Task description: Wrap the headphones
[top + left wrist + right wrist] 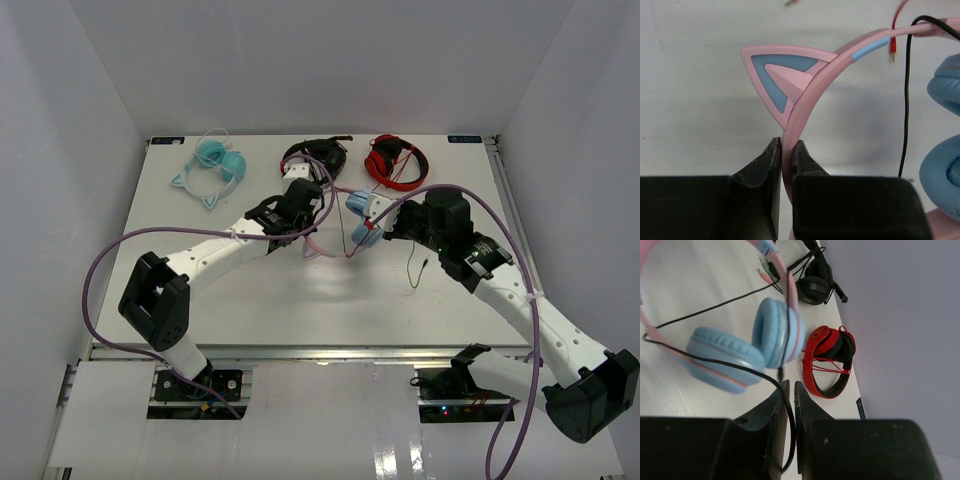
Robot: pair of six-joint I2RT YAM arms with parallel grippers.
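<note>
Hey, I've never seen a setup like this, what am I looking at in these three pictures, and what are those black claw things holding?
These are two robot arms bolted at the near edge of a white table. The wide picture is from a fixed camera above and behind them. The other two come from small cameras on each wrist, so the black claws at the bottom are each arm's own two fingers.

The left gripper is shut on the pink cat-ear band of the headphones, just below one ear. The right gripper has the headphones' thin black cable running between its nearly closed fingers, next to the light blue earcups.

Also on the table, toward the back: teal cat-ear headphones, black headphones and red headphones.
</note>
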